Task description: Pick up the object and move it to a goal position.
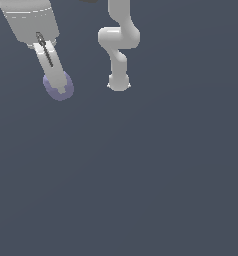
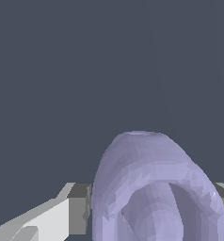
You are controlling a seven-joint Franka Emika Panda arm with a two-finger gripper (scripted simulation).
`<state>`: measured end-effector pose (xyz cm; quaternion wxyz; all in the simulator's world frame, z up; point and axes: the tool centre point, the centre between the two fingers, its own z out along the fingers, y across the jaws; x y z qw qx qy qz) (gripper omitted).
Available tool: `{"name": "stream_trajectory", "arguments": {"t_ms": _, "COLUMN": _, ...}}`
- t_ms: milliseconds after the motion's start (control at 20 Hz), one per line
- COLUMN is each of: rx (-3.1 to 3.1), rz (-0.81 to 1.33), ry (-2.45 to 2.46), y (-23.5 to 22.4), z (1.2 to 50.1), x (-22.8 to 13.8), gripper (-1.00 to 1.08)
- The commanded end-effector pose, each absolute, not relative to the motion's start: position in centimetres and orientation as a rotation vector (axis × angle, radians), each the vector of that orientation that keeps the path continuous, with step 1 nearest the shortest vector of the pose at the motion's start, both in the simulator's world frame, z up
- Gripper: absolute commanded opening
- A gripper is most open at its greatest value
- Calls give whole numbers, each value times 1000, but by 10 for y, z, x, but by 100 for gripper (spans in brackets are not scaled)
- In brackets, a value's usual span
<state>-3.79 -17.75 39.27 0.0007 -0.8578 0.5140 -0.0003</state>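
Note:
The object [image 1: 58, 89] is a small pale lavender rounded piece at the upper left of the exterior view, peeking out around the tips of my white gripper [image 1: 57, 84]. The fingers are closed on it and cover its middle. In the wrist view the object [image 2: 156, 188] fills the near field as a ridged lavender dome, squeezed between the two grey finger pads [image 2: 78, 209]. My gripper is shut on it, and it appears lifted off the dark surface, though no shadow confirms the height.
The arm's white links and base [image 1: 119, 82] stand at the top centre of the exterior view, to the right of the gripper. The flat dark grey-blue floor [image 1: 141, 190] fills everything else in both views.

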Motion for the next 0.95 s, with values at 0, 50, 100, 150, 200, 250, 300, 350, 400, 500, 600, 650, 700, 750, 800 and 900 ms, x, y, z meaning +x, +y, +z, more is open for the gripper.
{"name": "stream_trajectory", "arguments": {"t_ms": 0, "rx": -2695, "rz": 1, "ry": 1614, "y": -185, "z": 414, "x": -44, "gripper": -100}}
{"name": "stream_trajectory", "arguments": {"t_ms": 50, "rx": -2696, "rz": 1, "ry": 1613, "y": -187, "z": 421, "x": -45, "gripper": -100}}
{"name": "stream_trajectory", "arguments": {"t_ms": 100, "rx": -2696, "rz": 1, "ry": 1613, "y": -189, "z": 427, "x": -47, "gripper": -100}}
{"name": "stream_trajectory", "arguments": {"t_ms": 150, "rx": -2696, "rz": 1, "ry": 1613, "y": -191, "z": 433, "x": -48, "gripper": -100}}
{"name": "stream_trajectory", "arguments": {"t_ms": 200, "rx": -2696, "rz": 0, "ry": 1612, "y": -193, "z": 439, "x": -49, "gripper": -100}}
{"name": "stream_trajectory", "arguments": {"t_ms": 250, "rx": -2696, "rz": 0, "ry": 1612, "y": -195, "z": 443, "x": -50, "gripper": -100}}
{"name": "stream_trajectory", "arguments": {"t_ms": 300, "rx": -2696, "rz": 0, "ry": 1612, "y": -196, "z": 447, "x": -50, "gripper": -100}}
{"name": "stream_trajectory", "arguments": {"t_ms": 350, "rx": -2697, "rz": 0, "ry": 1611, "y": -197, "z": 451, "x": -51, "gripper": -100}}
{"name": "stream_trajectory", "arguments": {"t_ms": 400, "rx": -2697, "rz": 0, "ry": 1611, "y": -198, "z": 454, "x": -52, "gripper": -100}}
{"name": "stream_trajectory", "arguments": {"t_ms": 500, "rx": -2697, "rz": 0, "ry": 1611, "y": -200, "z": 459, "x": -52, "gripper": -100}}
{"name": "stream_trajectory", "arguments": {"t_ms": 600, "rx": -2697, "rz": 0, "ry": 1611, "y": -201, "z": 462, "x": -53, "gripper": -100}}
{"name": "stream_trajectory", "arguments": {"t_ms": 650, "rx": -2697, "rz": 0, "ry": 1611, "y": -202, "z": 462, "x": -52, "gripper": -100}}
{"name": "stream_trajectory", "arguments": {"t_ms": 700, "rx": -2697, "rz": 0, "ry": 1611, "y": -202, "z": 462, "x": -52, "gripper": -100}}
{"name": "stream_trajectory", "arguments": {"t_ms": 750, "rx": -2697, "rz": 0, "ry": 1611, "y": -201, "z": 461, "x": -52, "gripper": -100}}
{"name": "stream_trajectory", "arguments": {"t_ms": 800, "rx": -2697, "rz": 0, "ry": 1611, "y": -201, "z": 460, "x": -52, "gripper": -100}}
{"name": "stream_trajectory", "arguments": {"t_ms": 900, "rx": -2697, "rz": 0, "ry": 1611, "y": -201, "z": 459, "x": -51, "gripper": -100}}
